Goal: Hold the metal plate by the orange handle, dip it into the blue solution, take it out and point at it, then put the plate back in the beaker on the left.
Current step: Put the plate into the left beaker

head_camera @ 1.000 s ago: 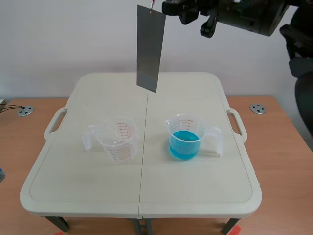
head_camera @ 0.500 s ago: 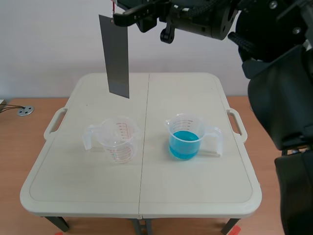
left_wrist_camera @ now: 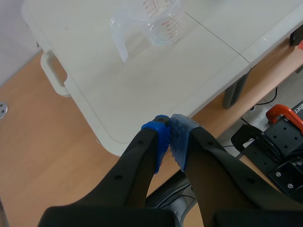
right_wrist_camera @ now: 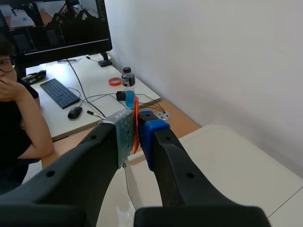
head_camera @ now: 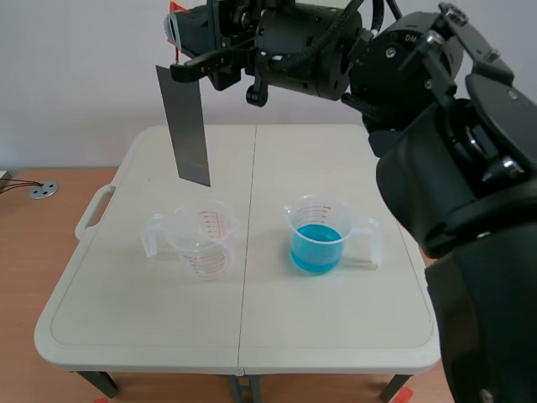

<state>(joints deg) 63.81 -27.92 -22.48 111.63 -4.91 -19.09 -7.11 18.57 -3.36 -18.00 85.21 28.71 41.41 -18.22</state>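
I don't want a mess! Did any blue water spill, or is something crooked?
No spill shows: the blue solution sits inside its clear plastic beaker. Only the grey metal plate hangs in the air, slightly tilted, from the right gripper.

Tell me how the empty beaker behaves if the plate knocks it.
The empty beaker looks like thin clear plastic, so probably light and apt to slide or tip. The metal plate looks longer than the beaker is tall, so leaning inside, it might topple it.
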